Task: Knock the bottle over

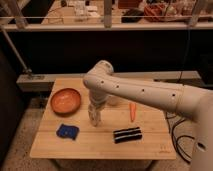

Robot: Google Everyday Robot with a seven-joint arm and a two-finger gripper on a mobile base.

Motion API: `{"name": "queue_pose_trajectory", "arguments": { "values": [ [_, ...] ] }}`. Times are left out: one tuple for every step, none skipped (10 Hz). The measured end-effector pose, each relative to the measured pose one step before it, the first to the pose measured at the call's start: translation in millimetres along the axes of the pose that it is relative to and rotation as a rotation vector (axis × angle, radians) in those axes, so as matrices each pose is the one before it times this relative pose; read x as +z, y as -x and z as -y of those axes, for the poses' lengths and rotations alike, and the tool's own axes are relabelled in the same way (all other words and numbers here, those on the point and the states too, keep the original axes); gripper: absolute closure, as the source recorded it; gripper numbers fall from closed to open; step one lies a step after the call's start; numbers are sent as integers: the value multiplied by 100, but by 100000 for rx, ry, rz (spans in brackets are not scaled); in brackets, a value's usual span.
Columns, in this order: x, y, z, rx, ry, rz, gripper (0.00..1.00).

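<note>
My arm reaches in from the right, and its gripper [95, 109] hangs straight down over the middle of the wooden table [100, 142]. Right under and against the gripper's tip a slim pale grey shape stands upright on the wood, and I take it for the bottle [93, 120]. It blends into the gripper, so I cannot tell whether the two touch. Its neck and cap are hidden by the gripper.
An orange bowl [65, 101] sits at the table's left, with a blue object [67, 131] in front of it. An orange carrot [132, 111] lies right of centre. A black striped object [127, 134] lies front right. A pale cup [114, 100] shows behind the arm. Cables hang right of the table.
</note>
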Motion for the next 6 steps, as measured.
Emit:
{"name": "queue_pose_trajectory", "arguments": {
  "values": [
    [-5, 7, 5, 257, 11, -79, 88],
    [-47, -58, 43, 561, -130, -200, 88],
    [-16, 2, 33, 453, -37, -43, 88],
    [-20, -15, 31, 519, -15, -67, 88],
    [-47, -51, 23, 432, -62, -151, 88],
    [-9, -23, 22, 277, -83, -136, 88]
  ]
}}
